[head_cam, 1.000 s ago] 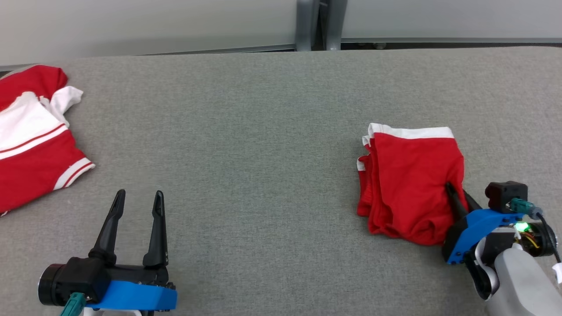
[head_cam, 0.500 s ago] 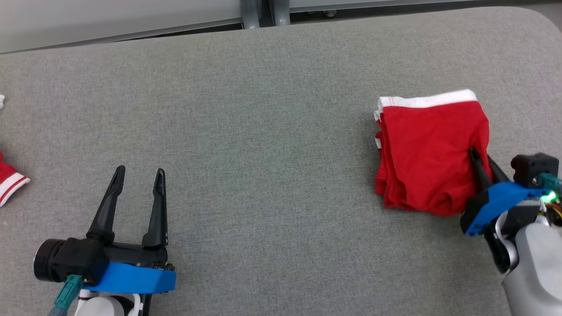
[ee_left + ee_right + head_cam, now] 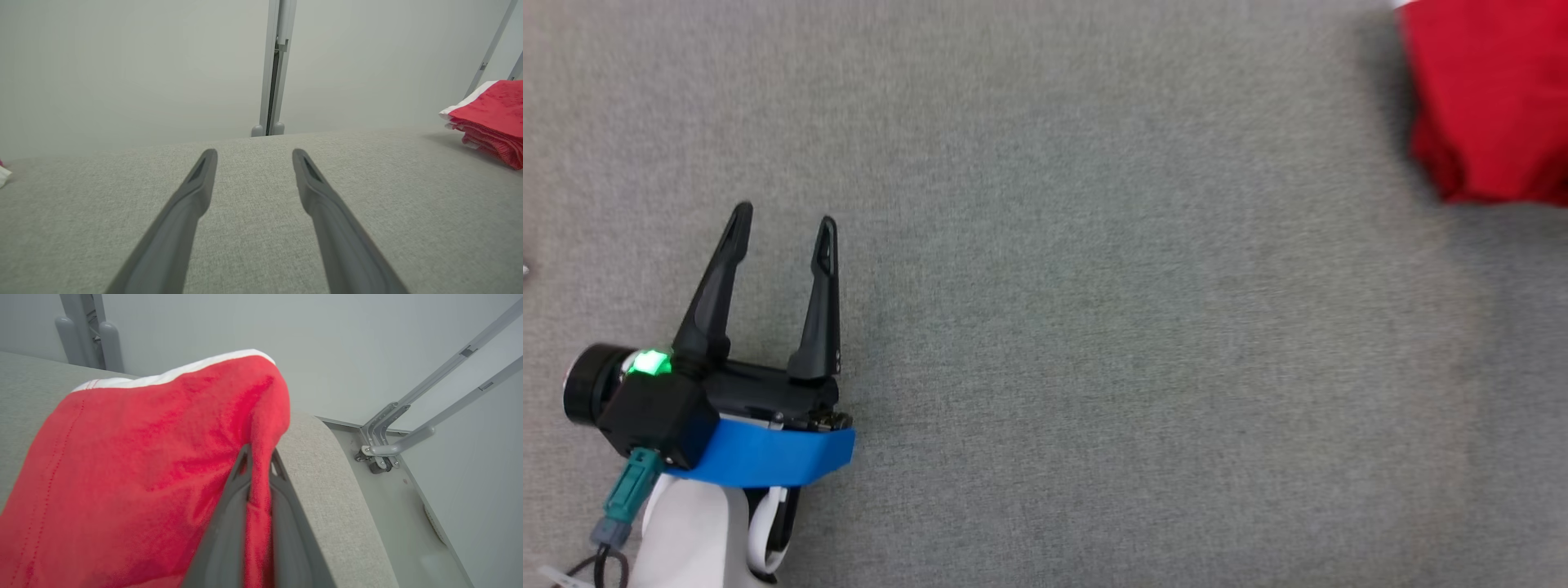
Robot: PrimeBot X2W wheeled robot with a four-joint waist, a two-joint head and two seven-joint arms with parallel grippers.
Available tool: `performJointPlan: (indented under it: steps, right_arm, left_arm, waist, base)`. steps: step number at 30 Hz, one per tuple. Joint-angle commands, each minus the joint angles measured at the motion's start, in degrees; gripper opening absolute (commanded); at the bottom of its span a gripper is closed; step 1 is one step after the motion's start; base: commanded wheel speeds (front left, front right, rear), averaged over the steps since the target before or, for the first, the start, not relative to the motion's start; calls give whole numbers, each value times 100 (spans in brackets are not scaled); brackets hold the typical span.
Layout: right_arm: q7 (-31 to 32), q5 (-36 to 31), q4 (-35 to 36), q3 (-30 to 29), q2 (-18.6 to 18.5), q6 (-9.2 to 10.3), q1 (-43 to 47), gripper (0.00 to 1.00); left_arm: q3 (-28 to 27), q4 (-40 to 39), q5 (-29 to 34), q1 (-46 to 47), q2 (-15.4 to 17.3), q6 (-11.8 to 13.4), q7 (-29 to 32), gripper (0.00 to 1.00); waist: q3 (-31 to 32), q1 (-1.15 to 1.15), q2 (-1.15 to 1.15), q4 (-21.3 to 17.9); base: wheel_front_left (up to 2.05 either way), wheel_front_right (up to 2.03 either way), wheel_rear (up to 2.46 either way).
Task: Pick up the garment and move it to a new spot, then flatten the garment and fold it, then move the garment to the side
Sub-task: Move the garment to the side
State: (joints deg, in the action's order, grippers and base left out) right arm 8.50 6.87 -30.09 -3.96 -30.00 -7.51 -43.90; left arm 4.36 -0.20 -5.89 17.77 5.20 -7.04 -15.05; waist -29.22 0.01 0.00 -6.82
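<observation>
The garment (image 3: 1490, 98) is a folded red piece with a white band, lying at the top right corner of the head view. From the left wrist view the garment (image 3: 492, 120) shows as a stack at the far right. In the right wrist view my right gripper (image 3: 259, 457) is shut on a pinched fold of the garment (image 3: 135, 457), near the table's rounded right edge. My left gripper (image 3: 784, 224) stands open over bare grey cloth at the lower left, with nothing between its fingers (image 3: 192, 200).
The grey padded table (image 3: 1094, 327) spreads across the head view. Its right edge (image 3: 327, 465) drops to a floor with a metal frame on castors (image 3: 380, 453). A grey wall post (image 3: 273, 81) stands behind the table.
The head camera has swung down, so the garment sits at the top right corner and the right arm has left the picture. The other red and white clothing has slid out.
</observation>
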Motion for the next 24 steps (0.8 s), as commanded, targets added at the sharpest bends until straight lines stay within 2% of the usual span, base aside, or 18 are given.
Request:
performJointPlan:
  steps: [1,8,12,15,16,17,24]
  right_arm:
    - [18,-9,-49,-91,-178,4,-139,0]
    - [137,40,-356,-528,-899,4,-577,0]
    - [86,17,-525,-601,-1029,4,-767,0]
    - [132,-48,-613,-631,-950,4,-859,3]
    - [125,-75,-637,-652,-910,4,-874,93]
    - [95,-105,-656,-670,-870,4,-881,100]
    - [-333,-336,-549,-1142,-627,4,-644,100]
  left_arm:
    - [28,-50,36,135,54,-4,-19,100]
    - [59,-284,26,410,183,-16,-19,100]
    - [83,-305,47,485,227,-17,-19,100]
    - [80,-315,47,492,236,-16,-18,100]
    - [75,-319,45,496,234,-13,-18,100]
    - [74,-312,41,495,230,-12,-18,100]
    - [53,-245,-32,373,150,15,-19,100]
  waist:
    - [-354,-1,0,149]
    - [-840,-1,0,230]
    - [-952,-1,0,238]
    - [-972,-1,0,226]
    - [-969,-1,0,223]
    - [-950,-1,0,222]
    - [-518,-1,0,295]
  base:
    - [0,0,0]
    - [0,0,0]
    - [0,0,0]
    - [0,0,0]
    - [0,0,0]
    - [0,0,0]
    - [0,0,0]
